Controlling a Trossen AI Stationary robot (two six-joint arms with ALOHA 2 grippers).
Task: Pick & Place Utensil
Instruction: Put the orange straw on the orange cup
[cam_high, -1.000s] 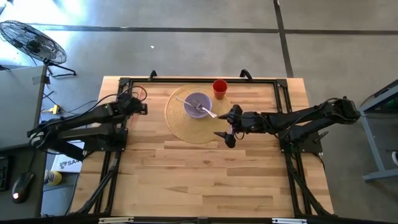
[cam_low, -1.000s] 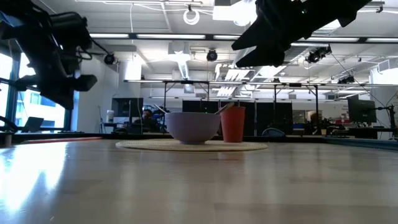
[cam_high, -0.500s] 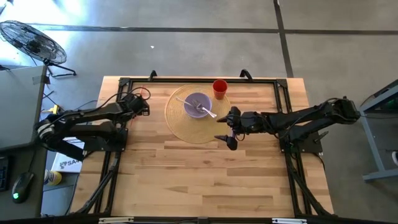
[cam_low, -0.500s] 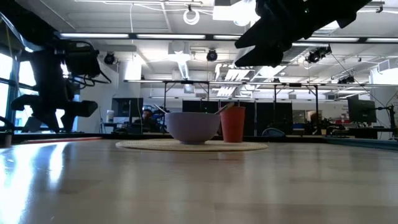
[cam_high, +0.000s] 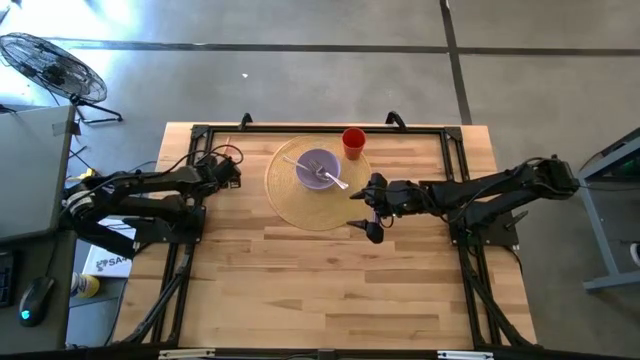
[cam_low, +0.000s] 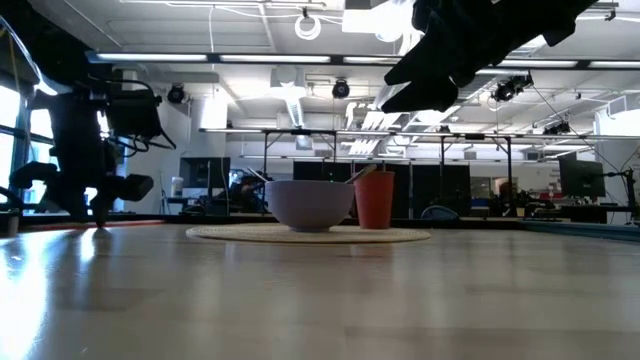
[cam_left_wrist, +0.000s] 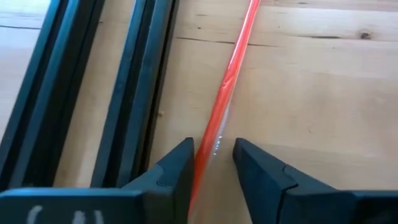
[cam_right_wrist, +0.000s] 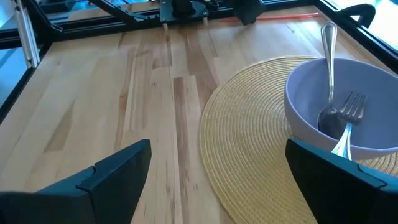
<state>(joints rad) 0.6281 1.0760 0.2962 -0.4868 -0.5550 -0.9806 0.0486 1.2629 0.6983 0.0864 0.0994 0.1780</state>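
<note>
Left gripper (cam_left_wrist: 211, 163) had dropped low over the left table edge since a second ago, fingers narrowly apart, straddling a thin glossy red strip (cam_left_wrist: 231, 68) on the pale wood table (cam_high: 330, 280). Right gripper (cam_high: 371, 213) hovered spread wide just right of the round woven mat (cam_right_wrist: 249, 130). Metal fork (cam_right_wrist: 347, 118) and spoon (cam_right_wrist: 328, 68) sat in the smooth lavender bowl (cam_high: 317, 167); red cup (cam_high: 353, 142) behind it.

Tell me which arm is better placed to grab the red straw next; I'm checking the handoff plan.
Left. The left gripper is down at the table's left edge with its open fingers either side of the red straw. The right gripper hovers open beside the placemat, far from it.
</note>
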